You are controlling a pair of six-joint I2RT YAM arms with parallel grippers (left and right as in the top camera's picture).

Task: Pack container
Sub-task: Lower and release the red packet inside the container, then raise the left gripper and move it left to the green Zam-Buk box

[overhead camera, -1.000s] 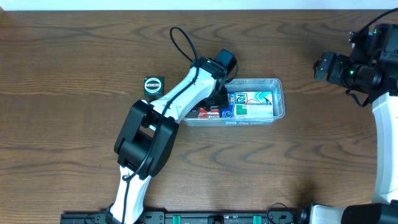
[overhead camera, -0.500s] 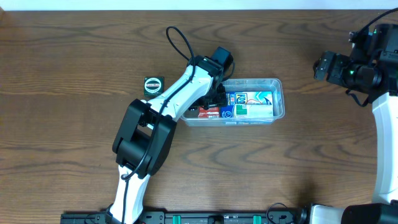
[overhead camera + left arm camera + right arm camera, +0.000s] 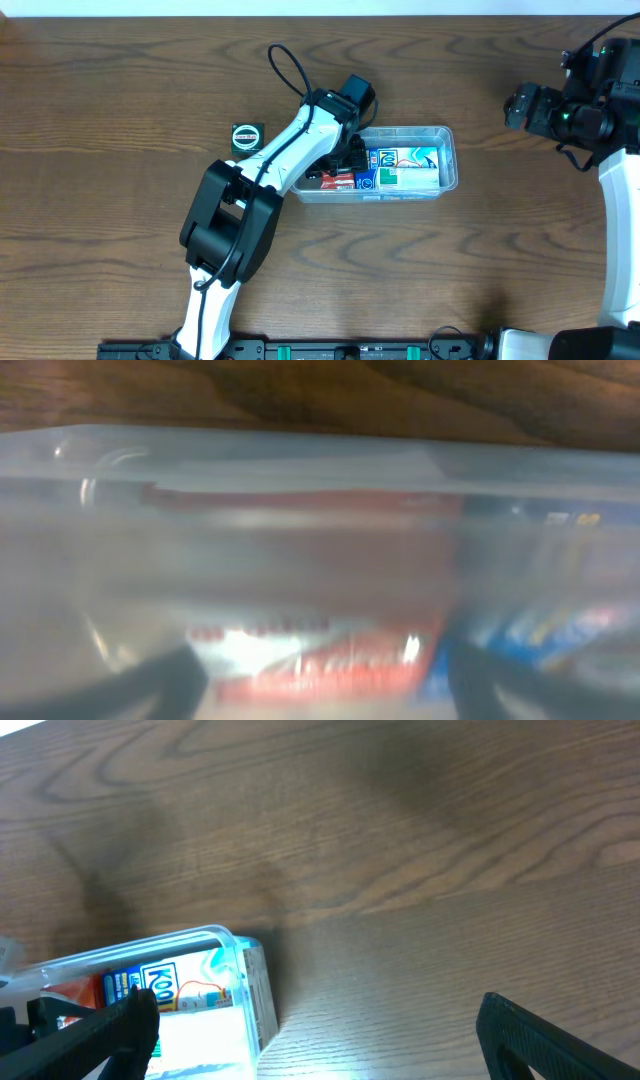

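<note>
Container [image 3: 449,152] sits just right of frame centre in overhead, long side horizontal, flat on the table [image 3: 110,230]. Inside: red packet [image 3: 333,181] at the left end, blue-and-white packets [image 3: 392,159] filling the middle and right.

Left gripper [image 3: 351,156] is down at the container's left end, and the wrist body covers that corner from above. In left wrist view the plastic wall and rim [image 3: 300,455] fill the frame, blurred. Dark fingers [image 3: 165,682] show at bottom left and bottom right, with the red packet [image 3: 310,655] between them. Cannot tell if they pinch it or just straddle it.

Right gripper [image 3: 516,107] is at the right edge of overhead, well apart from the container, fingers [image 3: 100,1030] spread wide over bare wood.

Bare table runs along the container's top, right and bottom edges. Black square packet [image 3: 245,136] lies upper left of centre, just beside the left arm [image 3: 290,150], well apart from the container. The arm's cable loop [image 3: 285,62] sticks up toward the top edge.
</note>
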